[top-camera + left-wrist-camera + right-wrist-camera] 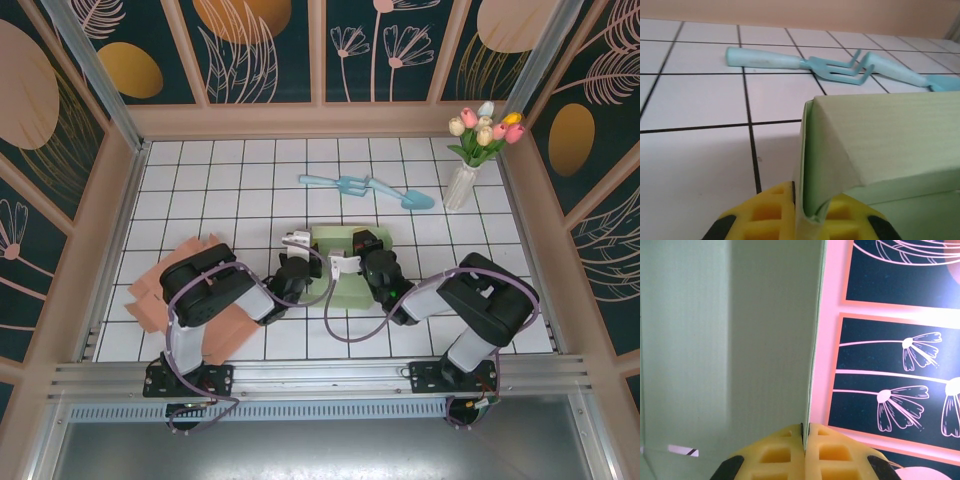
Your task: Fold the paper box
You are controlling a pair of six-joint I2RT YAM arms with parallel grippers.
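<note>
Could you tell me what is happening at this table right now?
Both arms are working on the pale green paper box in the middle of the tiled table. The left fingers are shut on a thin flap at its corner, and the right fingers are shut on the edge of one panel. The blue garden tools lie beyond it.

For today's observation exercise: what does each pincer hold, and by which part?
Both grip the green paper box: left pincer a flap's edge, right pincer a panel's edge.
</note>
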